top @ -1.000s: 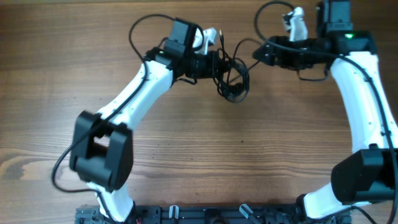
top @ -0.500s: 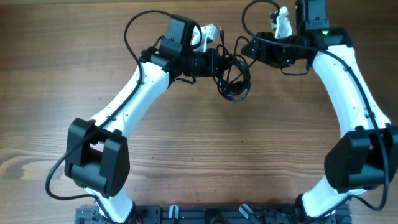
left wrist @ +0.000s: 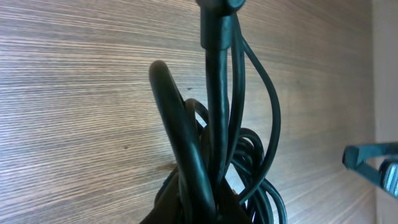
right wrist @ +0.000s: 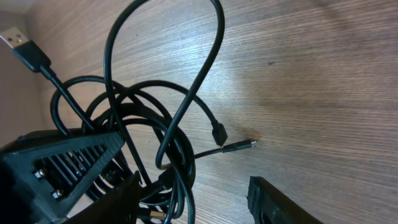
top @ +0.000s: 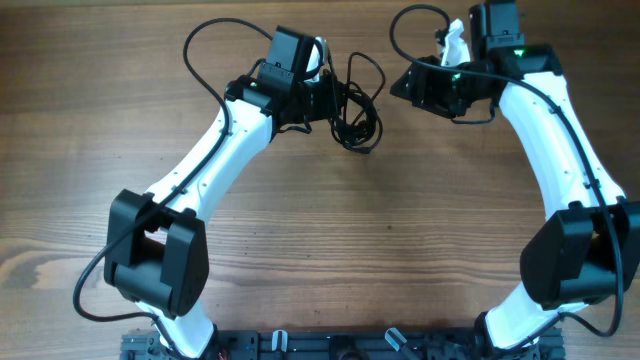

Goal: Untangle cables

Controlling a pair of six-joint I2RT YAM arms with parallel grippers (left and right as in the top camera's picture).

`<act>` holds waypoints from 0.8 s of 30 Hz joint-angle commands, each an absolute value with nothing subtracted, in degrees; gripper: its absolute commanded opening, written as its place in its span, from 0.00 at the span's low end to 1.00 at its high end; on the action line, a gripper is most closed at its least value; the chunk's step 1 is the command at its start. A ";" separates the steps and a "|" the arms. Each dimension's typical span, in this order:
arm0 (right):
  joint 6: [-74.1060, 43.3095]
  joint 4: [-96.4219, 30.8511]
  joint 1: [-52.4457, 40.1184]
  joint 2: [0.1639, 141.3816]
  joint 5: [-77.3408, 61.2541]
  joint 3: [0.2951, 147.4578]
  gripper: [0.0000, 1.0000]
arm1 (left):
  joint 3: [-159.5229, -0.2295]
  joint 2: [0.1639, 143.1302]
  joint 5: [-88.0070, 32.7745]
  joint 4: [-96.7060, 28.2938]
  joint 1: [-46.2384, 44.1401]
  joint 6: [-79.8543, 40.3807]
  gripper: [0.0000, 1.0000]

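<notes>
The cables (top: 356,118) are a tangled bunch of thin black cords hanging just above the wooden table at the back centre. My left gripper (top: 337,100) is shut on the bunch, and its dark fingers (left wrist: 169,200) pinch several strands (left wrist: 214,124). One loop (top: 366,66) arches up toward my right gripper (top: 398,86). In the right wrist view that gripper (right wrist: 193,182) stands open, its jaws apart and empty, some hanging strands still beyond the fingertips. A USB plug (right wrist: 22,45) and two small plugs (right wrist: 219,134) stick out free.
The wooden table (top: 330,250) is bare in front of both arms. Thicker black arm wires (top: 205,45) loop behind the left wrist, and another (top: 405,25) behind the right. The two grippers sit very close together.
My left gripper has carried the bunch a little left and toward the back. The right gripper has moved left toward it, and its jaws have narrowed somewhat.
</notes>
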State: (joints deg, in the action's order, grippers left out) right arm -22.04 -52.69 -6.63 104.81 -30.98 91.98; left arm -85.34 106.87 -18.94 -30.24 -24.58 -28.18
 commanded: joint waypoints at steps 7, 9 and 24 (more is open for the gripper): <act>-27.51 -48.86 -11.38 111.04 -27.81 93.23 0.54 | -85.52 105.75 -17.23 -30.48 -25.30 -29.21 0.04; -28.88 -46.48 -11.64 113.14 -27.83 93.23 0.51 | -85.52 105.75 -17.21 -30.70 -25.28 -29.19 0.04; -26.87 -39.11 -8.58 111.74 -38.06 93.51 0.04 | -85.49 105.75 -14.50 -31.57 -25.28 -29.19 0.04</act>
State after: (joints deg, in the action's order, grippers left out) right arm -29.50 -39.13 -10.74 115.57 -32.14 92.07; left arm -85.32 106.87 -16.27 -31.40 -25.34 -28.82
